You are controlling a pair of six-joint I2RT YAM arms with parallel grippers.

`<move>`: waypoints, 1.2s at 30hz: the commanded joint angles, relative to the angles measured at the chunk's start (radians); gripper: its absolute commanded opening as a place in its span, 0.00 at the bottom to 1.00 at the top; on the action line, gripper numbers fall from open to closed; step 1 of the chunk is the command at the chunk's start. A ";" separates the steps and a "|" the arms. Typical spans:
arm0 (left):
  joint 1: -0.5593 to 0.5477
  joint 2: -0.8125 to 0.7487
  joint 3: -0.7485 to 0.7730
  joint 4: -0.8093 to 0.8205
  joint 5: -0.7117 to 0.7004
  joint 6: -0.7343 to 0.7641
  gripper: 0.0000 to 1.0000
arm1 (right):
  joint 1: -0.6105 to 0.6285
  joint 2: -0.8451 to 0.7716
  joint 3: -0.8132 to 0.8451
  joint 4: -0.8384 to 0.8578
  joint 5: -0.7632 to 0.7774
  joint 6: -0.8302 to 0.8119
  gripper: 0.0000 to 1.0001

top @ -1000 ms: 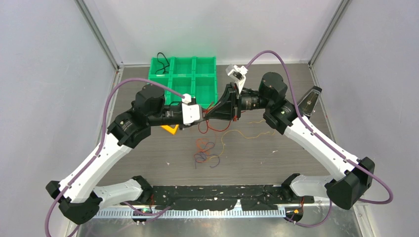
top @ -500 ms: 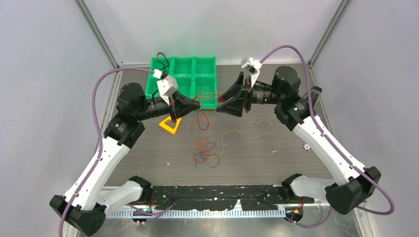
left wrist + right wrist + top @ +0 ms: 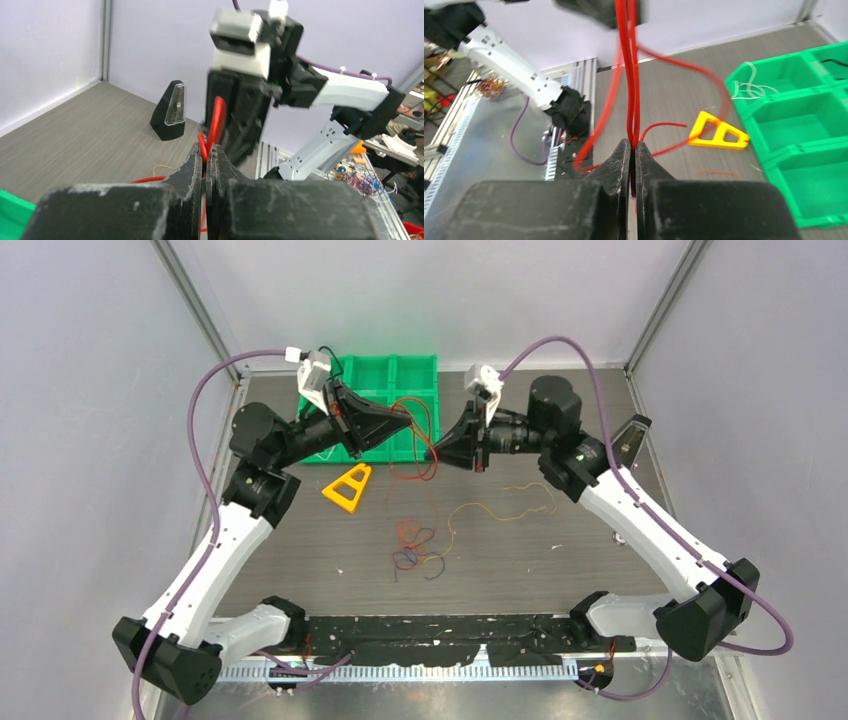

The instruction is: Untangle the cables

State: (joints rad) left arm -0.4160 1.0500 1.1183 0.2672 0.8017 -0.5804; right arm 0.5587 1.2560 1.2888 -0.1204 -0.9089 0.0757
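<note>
Top external view: the wood-grain table (image 3: 560, 570), boxed in by pale walls (image 3: 90, 390), gives you room to spread. In front of the green tray (image 3: 415, 361), the left gripper (image 3: 205, 156) and right gripper (image 3: 630, 150) both pinch one red cable (image 3: 634, 75), held off the table. It looks light, limp and springy, so grip it near its ends. The other cables (image 3: 415, 548) lie clumped mid-table.

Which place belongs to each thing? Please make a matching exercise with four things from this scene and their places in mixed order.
Things
1. red cable
2. yellow triangle
3. black cable
4. cable clump

Places
A. in the far left compartment of the green bin
B. loose near the middle of the table
C. pinched in the fingers of the left gripper and the right gripper
D. on the table, near the bin's front edge

Pairs: 1-C, 2-D, 3-A, 4-B
</note>
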 commanded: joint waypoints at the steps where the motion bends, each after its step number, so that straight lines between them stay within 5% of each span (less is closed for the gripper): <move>1: 0.019 0.033 0.067 0.159 -0.120 -0.058 0.00 | 0.099 -0.007 -0.072 0.019 0.001 -0.014 0.05; 3: 0.026 0.051 0.068 0.160 -0.116 -0.024 0.00 | 0.103 -0.001 -0.069 0.019 0.003 -0.013 0.10; 6: 0.049 0.067 0.056 0.135 -0.129 0.092 0.00 | 0.043 -0.001 -0.034 -0.004 0.038 -0.013 0.53; 8: 0.082 0.096 0.061 0.103 -0.138 0.186 0.00 | -0.036 -0.002 -0.022 -0.005 0.063 0.008 0.70; 12: 0.168 0.202 0.095 0.081 -0.137 0.308 0.00 | -0.217 0.017 -0.016 -0.063 0.083 0.011 0.88; 17: 0.243 0.381 0.206 0.102 -0.125 0.387 0.00 | -0.358 0.022 -0.042 -0.129 0.072 -0.022 0.92; 29: 0.296 0.787 0.508 -0.006 -0.409 0.562 0.00 | -0.385 -0.028 -0.129 -0.156 0.078 -0.071 0.97; 36: 0.303 0.815 0.450 0.072 -0.434 0.532 0.00 | -0.387 -0.010 -0.147 -0.164 0.063 -0.103 0.97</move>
State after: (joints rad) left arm -0.1154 1.8965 1.5784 0.2714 0.4072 -0.0643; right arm 0.1791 1.2648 1.1450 -0.2871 -0.8307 0.0097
